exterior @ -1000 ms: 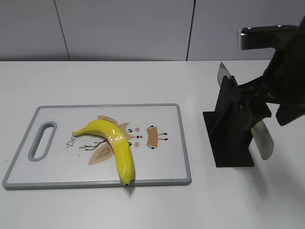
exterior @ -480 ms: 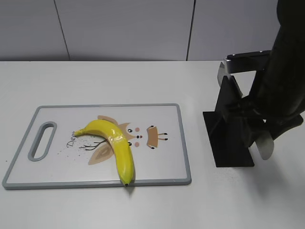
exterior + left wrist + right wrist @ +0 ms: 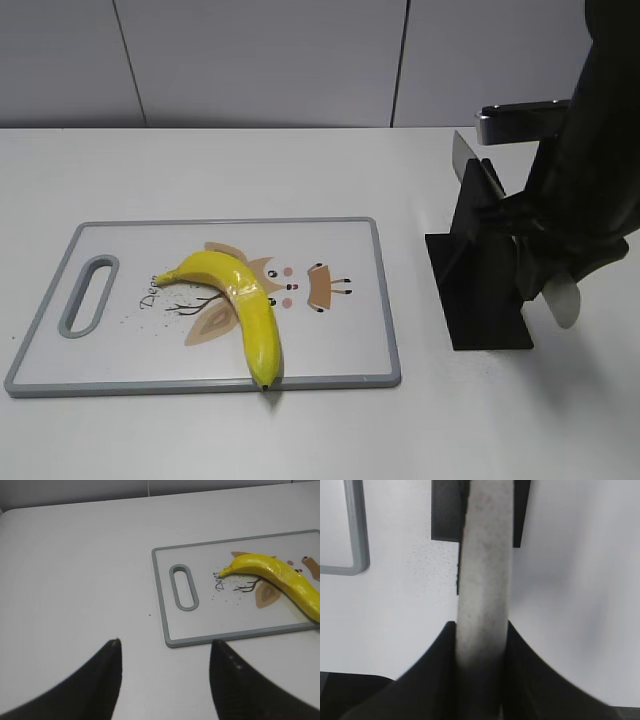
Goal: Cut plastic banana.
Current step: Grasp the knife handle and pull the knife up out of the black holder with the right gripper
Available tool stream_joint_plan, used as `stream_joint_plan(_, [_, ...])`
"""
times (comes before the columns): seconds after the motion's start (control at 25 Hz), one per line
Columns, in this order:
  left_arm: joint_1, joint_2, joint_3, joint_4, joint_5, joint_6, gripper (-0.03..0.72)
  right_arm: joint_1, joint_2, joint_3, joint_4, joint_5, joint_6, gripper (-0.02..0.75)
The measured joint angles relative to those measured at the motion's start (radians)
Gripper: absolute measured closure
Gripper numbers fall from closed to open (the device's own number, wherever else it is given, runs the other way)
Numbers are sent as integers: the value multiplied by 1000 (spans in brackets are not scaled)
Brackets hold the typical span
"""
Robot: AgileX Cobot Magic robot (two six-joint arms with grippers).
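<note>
The plastic banana (image 3: 243,300), glossy yellow and bent at its middle, lies on the white cutting board (image 3: 340,240); it also shows in the left wrist view (image 3: 280,575). A knife stands in a black stand (image 3: 478,290), its blade tip (image 3: 463,153) poking out on top. My right gripper (image 3: 480,625) is shut on the knife's pale grey handle (image 3: 485,570), which also shows in the exterior view (image 3: 563,300). My left gripper (image 3: 166,641) is open and empty over the table, near the board's handle end.
The board (image 3: 200,625) has a grey rim and a slot handle (image 3: 88,295) at its left end. The black stand's base (image 3: 445,515) sits just right of the board's corner (image 3: 357,545). A grey wall runs behind the table.
My right arm has settled lower along the handle. The knife is still in the stand. The banana and board have not moved.
</note>
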Motion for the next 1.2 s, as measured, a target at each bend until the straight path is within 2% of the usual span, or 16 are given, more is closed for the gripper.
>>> stream_joint_plan(0.32, [0,0,0,0,0,0,146,0,-25,-109,0,81,8,536])
stream_joint_plan(0.68, [0,0,0,0,0,0,146,1,-111,-248,-90,116,21,542])
stream_joint_plan(1.2, [0,0,0,0,0,0,146,2,-140,-420,-160,134,21,544])
